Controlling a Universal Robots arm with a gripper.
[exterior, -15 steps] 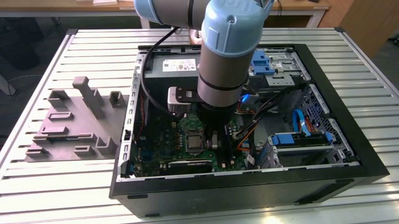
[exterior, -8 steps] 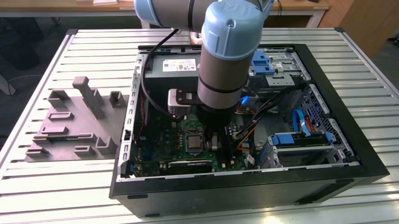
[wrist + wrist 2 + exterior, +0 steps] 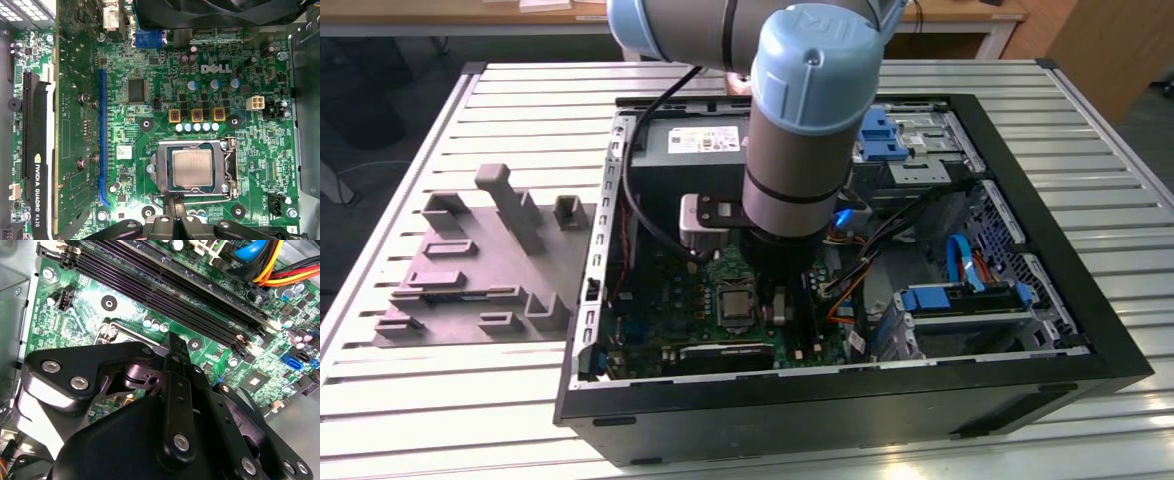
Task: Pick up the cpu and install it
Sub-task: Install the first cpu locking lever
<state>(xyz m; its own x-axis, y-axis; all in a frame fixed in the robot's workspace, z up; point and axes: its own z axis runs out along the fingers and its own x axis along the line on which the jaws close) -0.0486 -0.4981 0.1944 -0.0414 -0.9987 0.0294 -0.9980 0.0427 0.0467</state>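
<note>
One black pincer (image 3: 172, 352) fills the foreground of my second wrist view, its fingers drawn together into a single narrow tip with no gap that I can make out, and nothing held between them. In the first wrist view the same pincer (image 3: 175, 202) points at the edge of the socket frame (image 3: 192, 170), and its tip reaches just to the frame's rim.

The cpu (image 3: 192, 167) lies just past that tip, seated flat inside the socket frame, silvery top up and square to the frame. It is apart from the fingers: I see a strip of frame between the tip and the chip. The frame's metal bracket surrounds it on all sides.

Further out on the green motherboard (image 3: 165, 75), a row of three orange-rimmed square components (image 3: 196, 115) sits beyond the socket with small pale capacitors beside it. A long blue slot (image 3: 101, 135) runs alongside, and a graphics card (image 3: 70, 125) stands in the slot next to that. In the second wrist view the dark memory slots (image 3: 170, 285) run diagonally behind the pincer.

In the exterior view the arm (image 3: 794, 150) reaches down into the open computer case (image 3: 854, 395), which lies on a slatted table (image 3: 520, 90). On the exterior view's left, well apart from the case's interior, sits the grey fixture plate (image 3: 467, 280) with its upright blocks.
</note>
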